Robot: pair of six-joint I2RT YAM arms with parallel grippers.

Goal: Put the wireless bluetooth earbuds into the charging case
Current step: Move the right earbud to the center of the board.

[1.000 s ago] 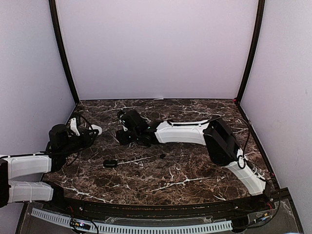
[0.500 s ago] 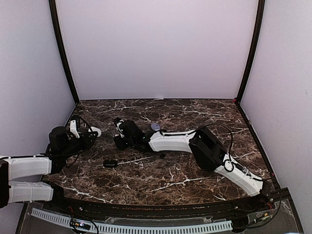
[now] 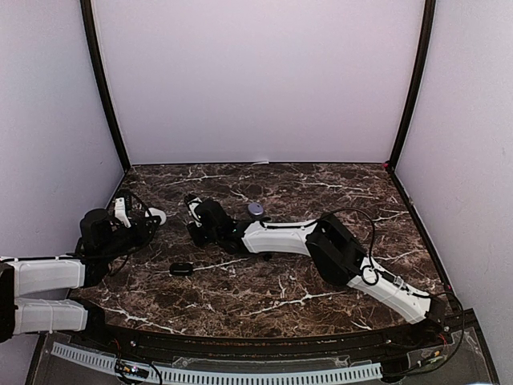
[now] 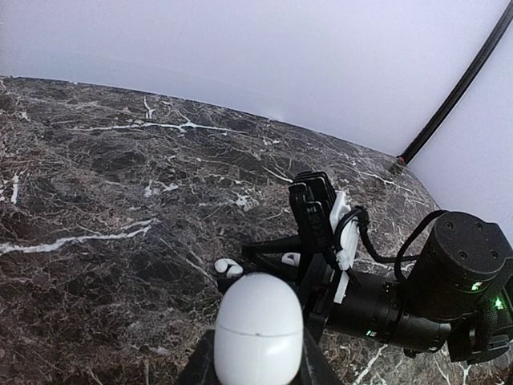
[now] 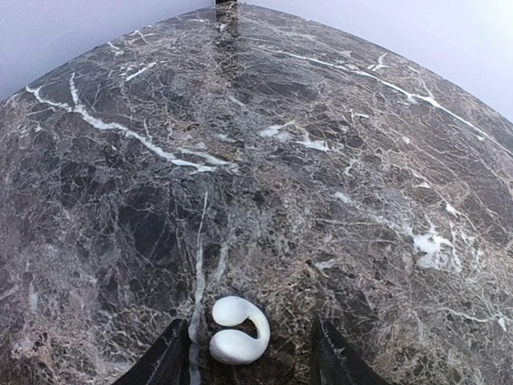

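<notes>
My left gripper (image 3: 151, 217) is shut on a closed white egg-shaped charging case (image 4: 258, 331), which also shows in the top view (image 3: 159, 215) at the table's left side. A white C-shaped earbud (image 5: 237, 330) lies on the marble between the open fingers of my right gripper (image 5: 250, 361), touching neither. In the left wrist view the earbud (image 4: 227, 267) lies just beyond the case, beside the right gripper (image 4: 276, 255). In the top view the right gripper (image 3: 195, 231) reaches far left, close to the left gripper.
A small purple round object (image 3: 255, 208) lies behind the right forearm. A black case-like object (image 3: 183, 269) lies near the front left, and a tiny black bud (image 3: 266, 257) near the middle. A second small white piece (image 4: 291, 258) shows under the right gripper.
My right arm has stretched further left, bringing its open gripper around the white earbud and uncovering the purple object. My left gripper still holds the white case and has barely shifted.
</notes>
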